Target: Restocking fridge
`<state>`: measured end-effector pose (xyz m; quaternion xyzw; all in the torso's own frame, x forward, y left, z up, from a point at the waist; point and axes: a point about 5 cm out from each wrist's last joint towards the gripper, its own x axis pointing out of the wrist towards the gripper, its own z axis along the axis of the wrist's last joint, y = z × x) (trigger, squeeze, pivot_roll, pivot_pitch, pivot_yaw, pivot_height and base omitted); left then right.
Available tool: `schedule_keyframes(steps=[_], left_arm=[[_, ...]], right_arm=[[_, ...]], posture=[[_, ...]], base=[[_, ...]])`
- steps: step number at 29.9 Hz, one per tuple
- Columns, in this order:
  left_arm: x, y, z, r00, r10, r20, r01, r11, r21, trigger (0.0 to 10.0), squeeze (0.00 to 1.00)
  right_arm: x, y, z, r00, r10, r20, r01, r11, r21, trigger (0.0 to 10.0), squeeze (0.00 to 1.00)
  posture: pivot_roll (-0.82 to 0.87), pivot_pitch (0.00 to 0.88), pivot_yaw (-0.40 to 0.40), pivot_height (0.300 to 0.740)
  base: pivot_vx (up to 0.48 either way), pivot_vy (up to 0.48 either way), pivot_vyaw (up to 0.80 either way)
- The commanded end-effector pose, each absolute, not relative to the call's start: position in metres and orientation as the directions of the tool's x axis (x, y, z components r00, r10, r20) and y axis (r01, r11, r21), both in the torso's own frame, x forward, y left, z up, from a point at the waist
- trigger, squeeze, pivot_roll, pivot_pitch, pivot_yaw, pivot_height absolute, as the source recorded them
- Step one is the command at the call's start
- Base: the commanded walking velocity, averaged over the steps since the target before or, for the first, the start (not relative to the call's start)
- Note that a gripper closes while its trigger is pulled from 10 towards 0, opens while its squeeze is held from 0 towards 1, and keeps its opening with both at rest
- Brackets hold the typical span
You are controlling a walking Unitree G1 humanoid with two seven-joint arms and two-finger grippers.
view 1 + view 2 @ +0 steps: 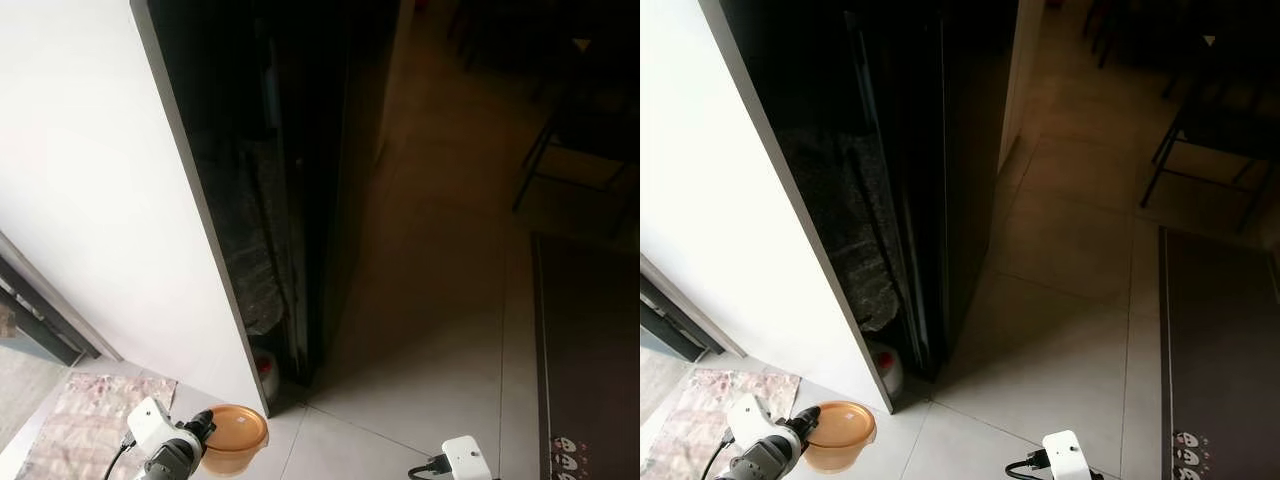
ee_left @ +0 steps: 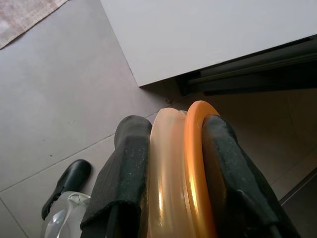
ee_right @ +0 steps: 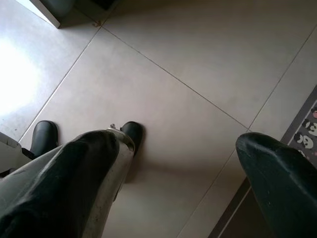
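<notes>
My left gripper is shut on a round translucent container with an orange lid, held low at my left. In the left wrist view the two black fingers clamp the container across its lid and body. Just ahead stands a tall white panel with a grey edge. Beside it is a very dark opening that seems to be the fridge. My right gripper hangs open over bare floor tiles, and its white wrist shows at the bottom.
A small white bottle with a red cap sits low in the dark opening. A patterned rug lies at the left and a dark mat along the right. Black furniture legs stand at the far right. Tiled floor lies between.
</notes>
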<state>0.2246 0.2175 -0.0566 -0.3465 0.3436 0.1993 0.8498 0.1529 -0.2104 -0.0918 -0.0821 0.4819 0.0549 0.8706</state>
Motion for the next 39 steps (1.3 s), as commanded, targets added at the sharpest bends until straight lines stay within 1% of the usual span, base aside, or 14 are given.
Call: schedule_keyframes(steps=[1, 3, 9, 21, 27, 35, 39], left_arm=[[0.2193, 0.2154, -0.0607, 0.663, 0.087, -0.744, -0.58, 0.688, -0.436, 10.0, 0.0], [0.2195, 0.2156, -0.0605, 0.663, 0.087, -0.743, -0.578, 0.69, -0.435, 10.0, 0.0], [0.2199, 0.2159, -0.0601, 0.665, 0.088, -0.742, -0.575, 0.693, -0.434, 10.0, 0.0], [0.2204, 0.213, -0.0604, 0.665, 0.075, -0.743, -0.566, 0.699, -0.436, 10.0, 0.0], [0.2205, 0.2129, -0.0604, 0.665, 0.074, -0.743, -0.564, 0.702, -0.435, 10.0, 0.0], [0.2204, 0.2121, -0.0606, 0.665, 0.071, -0.743, -0.559, 0.708, -0.433, 10.0, 0.0], [0.2204, 0.2122, -0.0606, 0.666, 0.07, -0.743, -0.556, 0.71, -0.432, 10.0, 0.0]], right_arm=[[0.1497, -0.2109, -0.0929, 0.529, 0.011, -0.848, -0.154, 0.985, -0.083, 10.0, 0.0], [0.1498, -0.211, -0.0928, 0.529, 0.01, -0.849, -0.155, 0.984, -0.085, 10.0, 0.0], [0.1496, -0.2109, -0.0931, 0.521, 0.012, -0.854, -0.17, 0.981, -0.09, 10.0, 0.0], [0.1507, -0.2112, -0.0923, 0.533, 0.01, -0.846, -0.166, 0.982, -0.093, 10.0, 0.0], [0.1504, -0.2111, -0.0926, 0.53, 0.012, -0.848, -0.159, 0.984, -0.086, 10.0, 0.0], [0.1502, -0.2107, -0.0927, 0.527, 0.018, -0.85, -0.165, 0.983, -0.082, 10.0, 0.0], [0.1507, -0.2109, -0.0924, 0.533, 0.013, -0.846, -0.166, 0.982, -0.089, 10.0, 0.0]], posture=[[-0.01, 0.029, 0.017, 0.74], [0.0, 0.031, 0.017, 0.74], [0.0, 0.031, 0.017, 0.74], [0.0, 0.032, 0.016, 0.74], [0.0, 0.033, 0.016, 0.74], [0.0, 0.033, 0.016, 0.74], [0.0, 0.03, 0.017, 0.74]], base=[[0.0, 0.0, 0.0], [0.0, 0.0, -0.25], [0.0, 0.0, -0.77], [0.0, 0.0, 0.0], [0.0, 0.309, 0.0], [0.0, 0.306, -0.57], [0.0, 0.303, 0.0]])
